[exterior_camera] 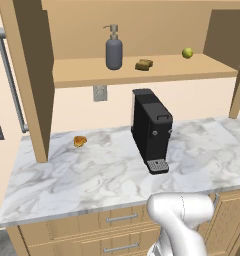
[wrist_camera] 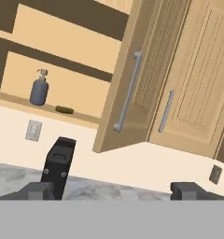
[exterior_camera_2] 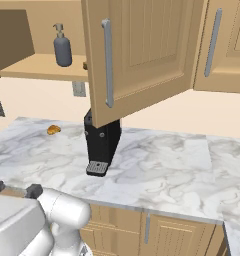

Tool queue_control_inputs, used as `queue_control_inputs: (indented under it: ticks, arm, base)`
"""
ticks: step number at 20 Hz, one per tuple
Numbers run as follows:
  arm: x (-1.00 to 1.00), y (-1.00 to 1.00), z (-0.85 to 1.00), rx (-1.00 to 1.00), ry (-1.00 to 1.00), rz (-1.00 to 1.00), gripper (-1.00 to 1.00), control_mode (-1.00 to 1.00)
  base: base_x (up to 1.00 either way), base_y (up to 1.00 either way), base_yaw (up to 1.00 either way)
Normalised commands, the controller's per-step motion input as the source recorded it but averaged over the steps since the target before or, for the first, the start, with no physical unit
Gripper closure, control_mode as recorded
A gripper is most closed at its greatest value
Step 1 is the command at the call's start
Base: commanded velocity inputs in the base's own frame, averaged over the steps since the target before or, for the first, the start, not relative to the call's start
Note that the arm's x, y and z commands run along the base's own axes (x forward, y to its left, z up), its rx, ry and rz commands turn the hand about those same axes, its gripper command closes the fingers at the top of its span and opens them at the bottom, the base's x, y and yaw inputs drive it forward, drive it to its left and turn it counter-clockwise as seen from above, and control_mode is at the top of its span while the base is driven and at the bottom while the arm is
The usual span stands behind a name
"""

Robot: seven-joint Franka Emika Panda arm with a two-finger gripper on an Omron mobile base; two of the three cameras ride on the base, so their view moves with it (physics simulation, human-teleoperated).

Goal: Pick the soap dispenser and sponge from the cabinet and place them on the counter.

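Cabinet (exterior_camera: 27, 75): light-wood wall unit, doors swung open, long grey bar handles; its lower shelf was in plain sight in the left base view.
Orange-brown lump (exterior_camera: 80, 141): lay on the desk near the left cabinet door, well apart from the coffee machine.
Soap dispenser (exterior_camera: 114, 50): slate-grey bottle with a thin pump nozzle, upright on the cabinet shelf, left of the sponge; also seen in the right base view (exterior_camera_2: 62, 47) and the hand view (wrist_camera: 39, 88).
Sponge (exterior_camera: 144, 64): small mustard block on the same shelf, just beside the dispenser on its right, not touching it.
Coffee machine (exterior_camera: 152, 130): black, upright on the desk below the shelf, drip tray facing the robot.
Green ball (exterior_camera: 187, 52): on the shelf, well apart to the right of the sponge.
Desk (exterior_camera: 92, 175): white-and-grey veined marble over light-wood drawers with grey handles.
Gripper (wrist_camera: 113, 190): at about shelf height, in front of the desk, looking at the cabinet; jaws spread wide, nothing between them, both tips apart at the bottom of the hand view.
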Motion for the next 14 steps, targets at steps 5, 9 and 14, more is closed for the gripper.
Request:
queue_control_inputs:
  ticks: [5,9,14]
  arm:
    - [0.00,0.71,0.07,-0.30,-0.10,-0.12,-1.00,-1.00]
    - [0.37,0.70,0.14,-0.31,0.03,-0.09,-1.00,-1.00]
    - [0.65,0.62,0.20,-0.29,0.06,-0.09,-1.00,-1.00]
  base:
    - [0.00,0.00,0.00]
    - [0.00,0.00,0.00]
    - [0.00,0.00,0.00]
